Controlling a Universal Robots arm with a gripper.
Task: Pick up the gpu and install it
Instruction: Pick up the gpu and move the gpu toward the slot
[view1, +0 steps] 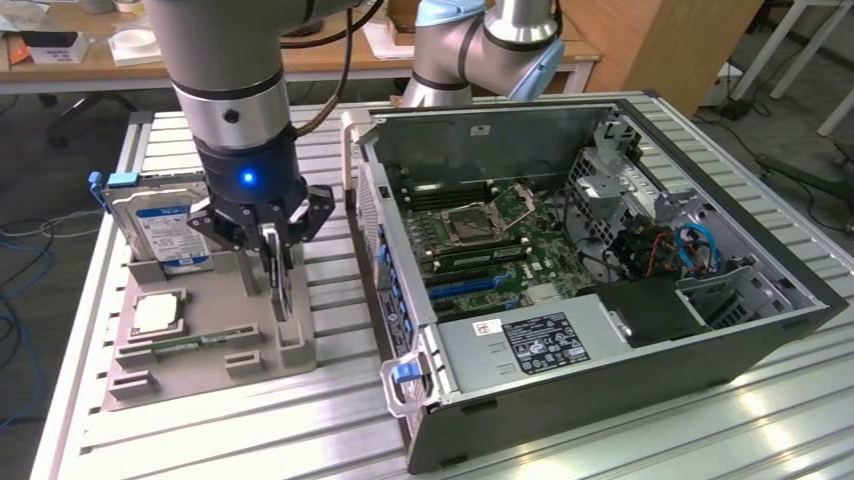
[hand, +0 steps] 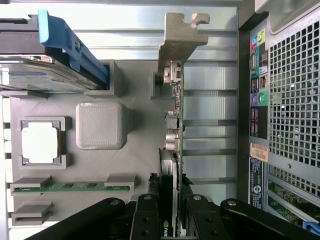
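Note:
The gpu (view1: 279, 292) is a thin dark card standing on edge in the grey holder (view1: 200, 345), on the side nearest the computer case. My gripper (view1: 274, 250) comes straight down on its top edge, shut on the card with a finger on each face. The wrist view looks along the gpu (hand: 175, 120) edge-on, with its silvery bracket (hand: 177, 37) at the far end and the gripper (hand: 170, 222) clamped at the near end. Whether the card has left its slot I cannot tell. The open computer case (view1: 747, 330) lies to the exterior view's right, its motherboard (view1: 487, 250) exposed.
The holder also carries a silver blue-labelled hard drive (view1: 160, 232), a square CPU chip (view1: 158, 312) and a green memory stick (view1: 180, 347). The case's rear port panel (hand: 257, 90) stands close beside the gpu. A second arm's base (view1: 467, 50) is behind the case.

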